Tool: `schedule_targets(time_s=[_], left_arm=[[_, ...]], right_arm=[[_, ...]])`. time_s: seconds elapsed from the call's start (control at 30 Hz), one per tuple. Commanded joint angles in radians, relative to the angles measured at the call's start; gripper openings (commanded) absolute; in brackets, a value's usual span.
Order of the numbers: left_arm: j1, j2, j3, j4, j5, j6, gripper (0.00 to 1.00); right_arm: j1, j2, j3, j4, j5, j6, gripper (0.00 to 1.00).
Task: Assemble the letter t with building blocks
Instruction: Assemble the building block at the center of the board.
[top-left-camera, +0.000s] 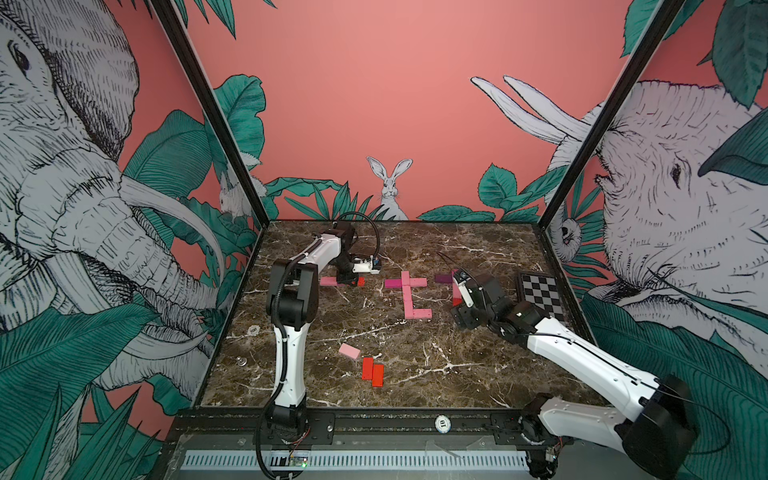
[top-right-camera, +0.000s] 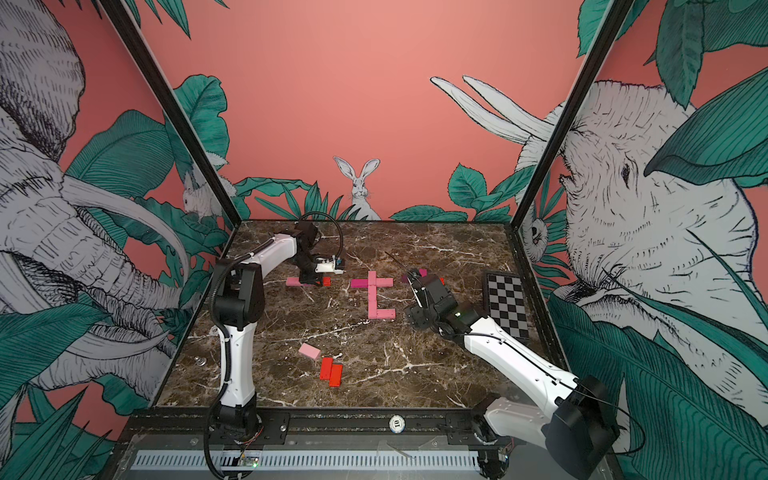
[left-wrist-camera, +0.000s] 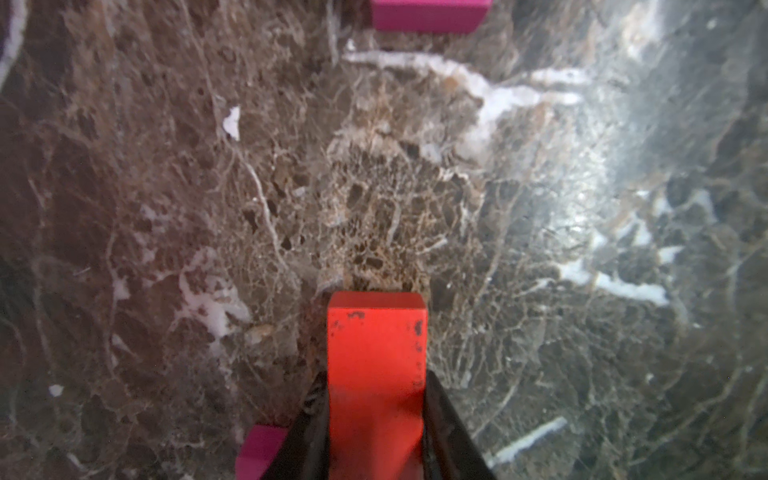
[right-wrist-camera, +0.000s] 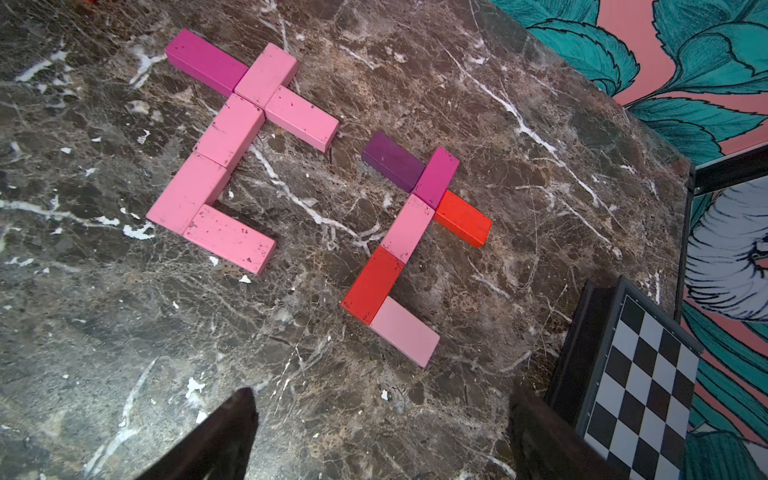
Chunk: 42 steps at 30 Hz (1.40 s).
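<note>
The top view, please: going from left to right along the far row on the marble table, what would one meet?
A flat pink rectangular block, small red rectangular block, pink-and-magenta block letter t, dark purple rectangular block, black-and-white checkerboard plate.

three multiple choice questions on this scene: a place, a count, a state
1. Where is the checkerboard plate? A) table's right edge B) front edge C) between the letters
2. How many loose red blocks lie near the front? A) one B) two C) four
3. The left gripper's jaws are: A) open, empty B) shut on a red block C) shut on a pink block
Answers: 1 A, it lies along that edge; 2 B, two lie side by side; 3 B, red shows between the jaws.
</note>
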Motion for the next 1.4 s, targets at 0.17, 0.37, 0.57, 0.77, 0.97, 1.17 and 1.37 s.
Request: schedule_targets(time_s=[0.17,0.37,0.57,0.77,0.97,1.17,1.37], left_arm=[[0.006,0.011,-0.010,0.002,-0.011,0.045,0.00],[0.005,0.017,-0.004,0.001,-0.012,0.061,0.00],[0.006,0.026,-0.007,-0.006,-0.031,0.074,0.00],[0.005,0.031,-0.009,-0.007,-0.032,0.081,0.04],[0.005,0.031,-0.009,-0.006,-0.033,0.085,0.07],[0.006,0.026,-0.018,-0.013,-0.033,0.099,0.10],[0.005,0.022,-0.024,-0.016,-0.035,0.108,0.14]], right_arm=[[-0.004,-0.011,0.007,0.001,0.015,0.010,0.92],[-0.005,-0.015,0.007,0.001,0.016,0.010,0.92],[-0.004,-0.013,0.007,0.002,0.013,0.009,0.92],[-0.004,-0.014,0.010,0.000,0.014,0.008,0.92],[-0.004,-0.014,0.008,0.001,0.013,0.007,0.92],[-0.004,-0.016,0.006,0.004,0.014,0.006,0.93],[-0.004,-0.019,0.005,0.004,0.013,0.006,0.93]])
